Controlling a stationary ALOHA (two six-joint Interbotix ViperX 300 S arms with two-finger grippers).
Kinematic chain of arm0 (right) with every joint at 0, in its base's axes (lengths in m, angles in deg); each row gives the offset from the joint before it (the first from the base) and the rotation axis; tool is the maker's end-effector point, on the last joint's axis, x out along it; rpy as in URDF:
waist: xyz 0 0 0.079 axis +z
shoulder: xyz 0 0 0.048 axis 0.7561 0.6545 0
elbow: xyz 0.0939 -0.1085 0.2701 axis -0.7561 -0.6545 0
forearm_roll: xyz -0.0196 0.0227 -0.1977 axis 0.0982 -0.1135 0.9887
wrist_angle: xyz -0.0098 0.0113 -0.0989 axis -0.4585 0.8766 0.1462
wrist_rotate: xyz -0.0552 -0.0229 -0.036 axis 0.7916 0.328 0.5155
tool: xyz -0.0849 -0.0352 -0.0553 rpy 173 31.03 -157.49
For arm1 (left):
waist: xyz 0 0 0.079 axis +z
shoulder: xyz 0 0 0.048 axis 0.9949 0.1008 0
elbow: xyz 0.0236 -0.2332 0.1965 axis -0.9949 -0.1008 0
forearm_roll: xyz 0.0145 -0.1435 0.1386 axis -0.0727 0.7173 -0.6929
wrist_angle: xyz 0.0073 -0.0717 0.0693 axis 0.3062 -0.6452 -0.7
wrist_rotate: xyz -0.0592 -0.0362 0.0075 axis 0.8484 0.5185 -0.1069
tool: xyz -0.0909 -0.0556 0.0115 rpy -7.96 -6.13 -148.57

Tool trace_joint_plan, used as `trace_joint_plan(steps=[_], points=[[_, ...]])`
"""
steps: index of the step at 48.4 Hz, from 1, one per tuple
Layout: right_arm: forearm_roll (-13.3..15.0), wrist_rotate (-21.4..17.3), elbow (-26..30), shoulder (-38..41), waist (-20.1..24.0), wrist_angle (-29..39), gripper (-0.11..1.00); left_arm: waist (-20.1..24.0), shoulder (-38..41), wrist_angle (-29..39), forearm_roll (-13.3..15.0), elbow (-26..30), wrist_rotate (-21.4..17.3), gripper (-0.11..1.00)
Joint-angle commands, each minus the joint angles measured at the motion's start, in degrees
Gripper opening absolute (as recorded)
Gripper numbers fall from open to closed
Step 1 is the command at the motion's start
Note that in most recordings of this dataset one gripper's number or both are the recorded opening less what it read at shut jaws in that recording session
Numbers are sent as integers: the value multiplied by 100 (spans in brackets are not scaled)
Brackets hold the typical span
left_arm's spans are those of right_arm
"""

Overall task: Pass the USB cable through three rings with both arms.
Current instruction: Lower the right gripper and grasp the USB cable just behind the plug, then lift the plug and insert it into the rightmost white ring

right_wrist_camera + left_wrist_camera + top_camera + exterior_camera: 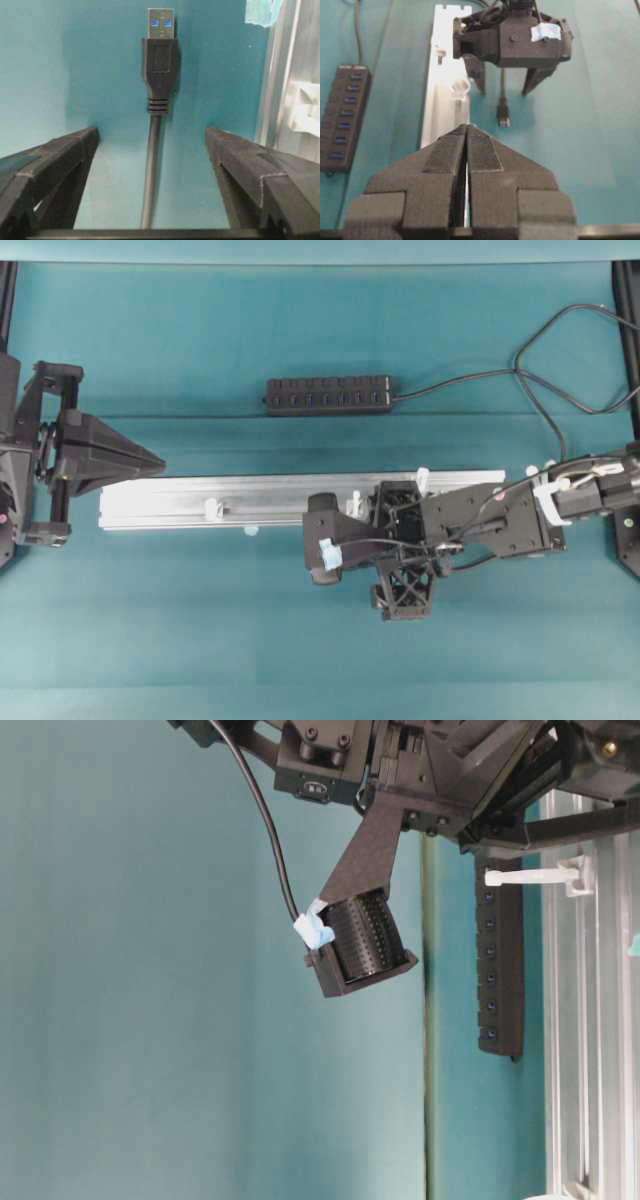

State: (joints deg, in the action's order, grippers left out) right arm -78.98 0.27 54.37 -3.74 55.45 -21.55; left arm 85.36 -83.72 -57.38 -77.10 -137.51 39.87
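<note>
You have three rings on the rail: one (211,508) toward your left gripper (150,462), two (354,505) (422,479) beside your right gripper (152,135). One USB cable (159,65) lies between the right gripper's wide-spread fingers, untouched, plug pointing ahead; both wrist views show that gap. The left wrist view shows the left fingers pressed together, empty, a ring (458,87) just ahead.

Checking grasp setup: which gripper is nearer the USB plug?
Right. The right gripper has its open jaws on either side of the USB plug, which lies on the mat. The left gripper is shut, far off at the rail's other end.
</note>
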Motion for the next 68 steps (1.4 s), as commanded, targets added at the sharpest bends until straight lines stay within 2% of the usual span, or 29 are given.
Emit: trace_joint_plan(steps=[1, 13, 19, 25, 35, 42, 63, 68], points=[[9, -18, 35, -18, -44, -26, 56, 9, -9, -26, -18, 62, -9, 0], [9, -18, 26, 0, -70, -26, 55, 9, -9, -26, -18, 53, -9, 0], [9, -35, 9, 0, -70, 0, 49, 0, -9, -26, -18, 53, 0, 0], [9, -35, 9, 0, -70, 18, 37, 0, -9, -44, -18, 53, 9, 0], [9, -35, 9, 18, -70, 44, 6, 0, 0, -70, -18, 62, 18, 0], [9, -35, 9, 18, -70, 26, -7, 0, 0, -88, -18, 53, 18, 0], [9, -35, 26, 18, 18, 53, -8, 9, 9, -97, -18, 62, 35, 0], [9, -35, 114, -44, 18, 325, -8, 9, 0, -88, -18, 53, 44, 0]])
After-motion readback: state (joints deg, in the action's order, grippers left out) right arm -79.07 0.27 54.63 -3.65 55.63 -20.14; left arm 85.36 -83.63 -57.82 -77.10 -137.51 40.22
